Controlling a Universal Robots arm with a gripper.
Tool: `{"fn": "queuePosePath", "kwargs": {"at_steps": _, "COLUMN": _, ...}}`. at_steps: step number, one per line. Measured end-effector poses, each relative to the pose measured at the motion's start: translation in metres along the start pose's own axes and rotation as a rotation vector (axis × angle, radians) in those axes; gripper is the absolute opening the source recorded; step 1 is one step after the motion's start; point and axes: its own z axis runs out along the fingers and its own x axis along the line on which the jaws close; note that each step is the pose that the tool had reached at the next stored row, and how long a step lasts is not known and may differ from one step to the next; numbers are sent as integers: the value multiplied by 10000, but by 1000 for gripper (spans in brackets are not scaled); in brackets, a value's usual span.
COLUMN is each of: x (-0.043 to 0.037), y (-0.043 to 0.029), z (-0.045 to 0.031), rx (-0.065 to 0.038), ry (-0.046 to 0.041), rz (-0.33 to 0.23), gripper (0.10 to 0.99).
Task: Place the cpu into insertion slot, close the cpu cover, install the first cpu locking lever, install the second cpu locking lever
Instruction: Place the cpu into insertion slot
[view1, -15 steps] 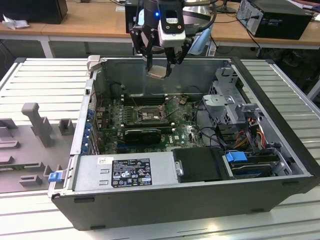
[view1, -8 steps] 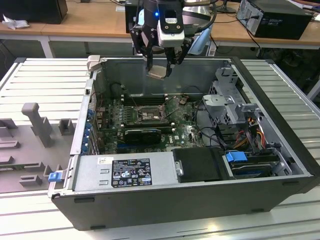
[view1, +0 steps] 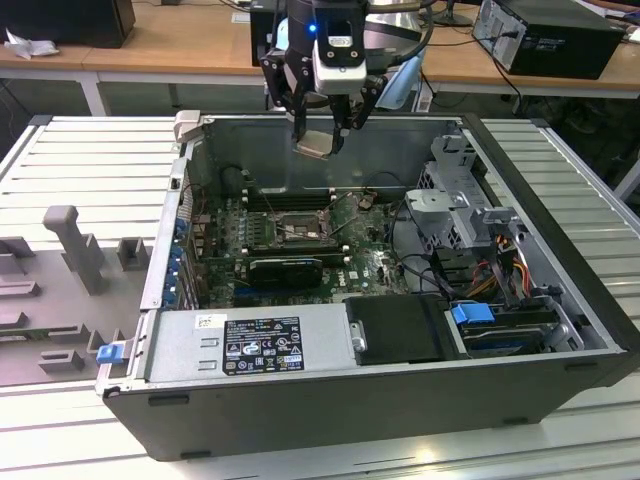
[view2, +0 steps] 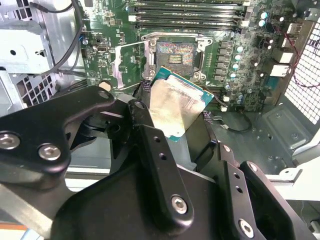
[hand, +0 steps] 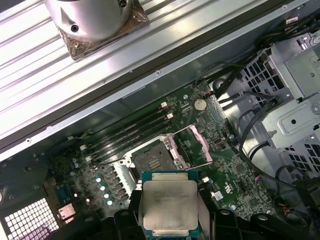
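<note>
Pincer state: the pincer (view1: 320, 138) is pressed onto the chip (hand: 170, 207), pinching it by two opposite edges, pale face up.

Chip position: it hangs in the air between the fingertips, above the open computer case (view1: 400, 400) that lies on the ribbed desk (view1: 90, 150). It touches nothing else.

Socket: the socket (hand: 156, 156) sits on the green board (view2: 250, 75) well below the pincer and a little ahead of its tips. Its dark centre is bare.

Cover: the cover (hand: 199, 143) stands swung open just beside the socket, so the way down looks free.

Alignment: in both wrist views the chip's edges run at an angle to the socket's edges.

Risk, skew: lowered at that angle, the chip would likely land on the black rim or bend contacts instead of seating flat.

Risk, offset: a descent from this spot could land short of the socket, or toward the memory slots (hand: 132, 131) on its other side.

Risk, grip: the hold is on thin edges only, so a jolt might tilt or drop the chip onto the board.

Risk, cover: the raised frame is near the descent path, and a finger brushing it could knock it down over the socket.
</note>
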Motion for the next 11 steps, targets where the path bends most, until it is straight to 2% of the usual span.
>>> {"fn": "queuePosePath", "kwargs": {"at_steps": 11, "x": 0, "y": 0, "z": 2, "rx": -9, "ry": -34, "rz": 379, "gripper": 529}}
